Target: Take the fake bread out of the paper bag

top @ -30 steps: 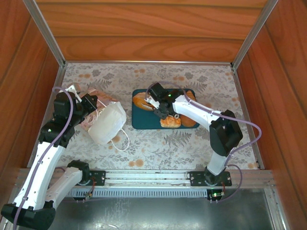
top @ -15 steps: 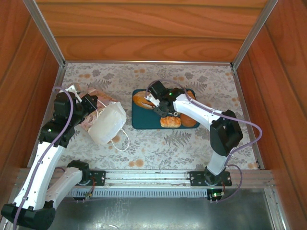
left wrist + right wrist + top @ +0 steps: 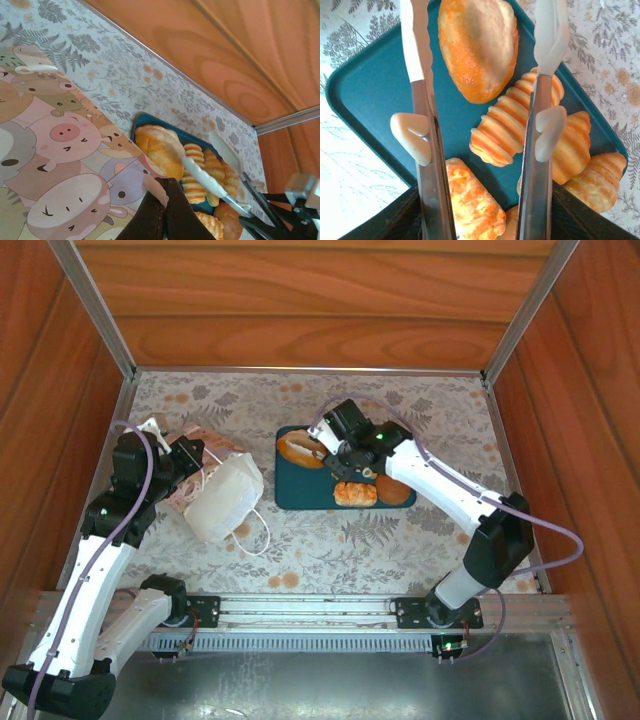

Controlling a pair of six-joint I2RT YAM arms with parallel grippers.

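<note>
Golden-brown fake bread lies on teal tray, mid-table; you see oval loaf, ridged roll, croissants; your right gripper hovers over them, jaws apart, gripping white-tipped metal tongs; white paper bag lies tipped at left; your left gripper pinches its patterned side, jaws closed.
</note>
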